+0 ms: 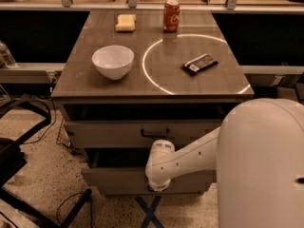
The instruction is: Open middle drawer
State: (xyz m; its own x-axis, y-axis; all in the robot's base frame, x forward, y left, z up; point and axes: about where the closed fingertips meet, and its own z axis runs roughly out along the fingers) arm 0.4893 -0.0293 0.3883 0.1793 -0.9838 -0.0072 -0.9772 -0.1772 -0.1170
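Observation:
The middle drawer (111,179) is a wide grey-beige front below the top drawer (104,133). It stands pulled out toward me, with a dark gap (118,158) showing above its front. My white arm (190,158) reaches in from the right. Its rounded wrist (160,167) covers the centre of the drawer front, where the handle is hidden. My gripper (153,188) is at the drawer front under the wrist, mostly hidden by it.
On the tabletop (80,82) are a white bowl (113,61), a yellow sponge (125,23), a red can (171,14) and a dark wrapped bar (200,63). Black chair legs (28,113) and cables (71,205) lie on the floor at the left. My white body (261,165) fills the lower right.

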